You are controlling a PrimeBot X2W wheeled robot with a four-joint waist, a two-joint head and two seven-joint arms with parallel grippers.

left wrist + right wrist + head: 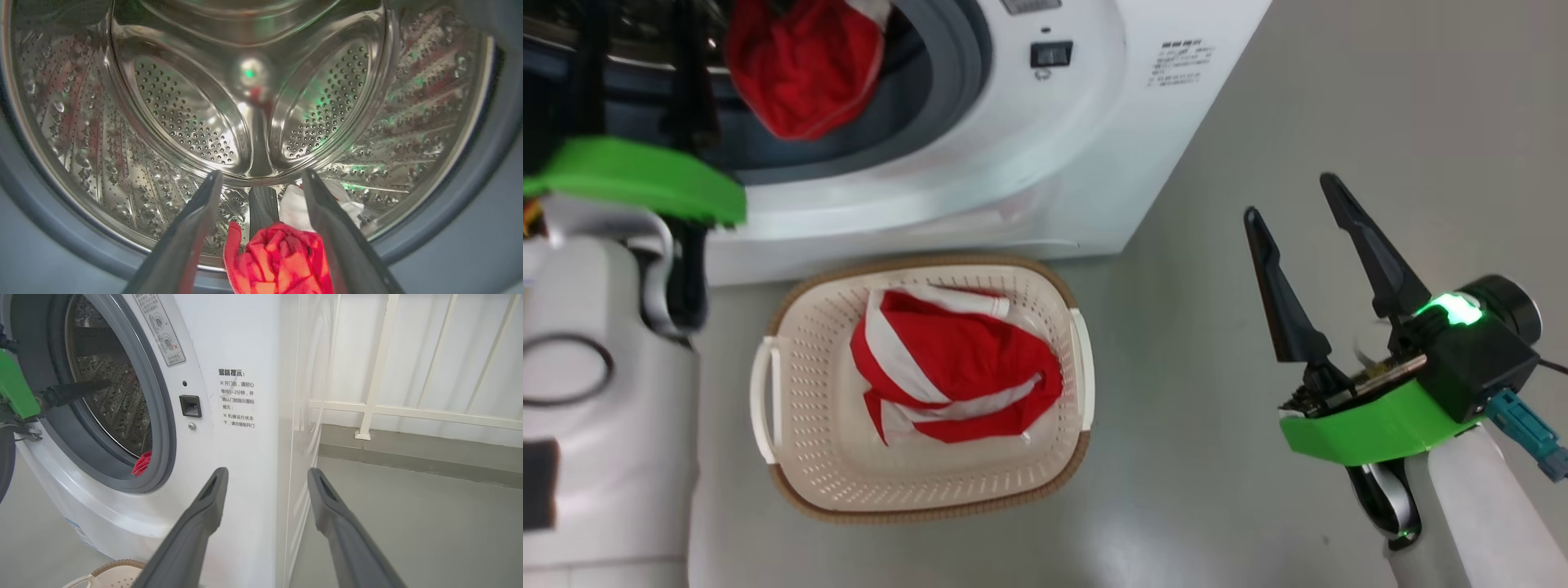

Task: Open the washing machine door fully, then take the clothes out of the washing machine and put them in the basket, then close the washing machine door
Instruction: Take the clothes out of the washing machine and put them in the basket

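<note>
The white washing machine (1054, 163) stands open, and its door is out of view. A red garment (800, 73) of the clothes lies at the front of the steel drum (184, 118) against the grey rubber ring. My left gripper (261, 175) reaches into the drum, open, with the red garment (278, 261) and some white fabric low between its fingers, not clamped. Another red and white garment (956, 367) lies in the cream basket (809, 392) on the floor before the machine. My right gripper (1290, 197) hangs open and empty over the floor, to the right of the basket.
Right of the machine there is grey floor (408, 506), then a white railing (376, 375) against a white wall. The machine's right front corner (282, 437) stands just ahead of my right gripper (265, 473). My left forearm (605, 392) hangs beside the basket's left handle.
</note>
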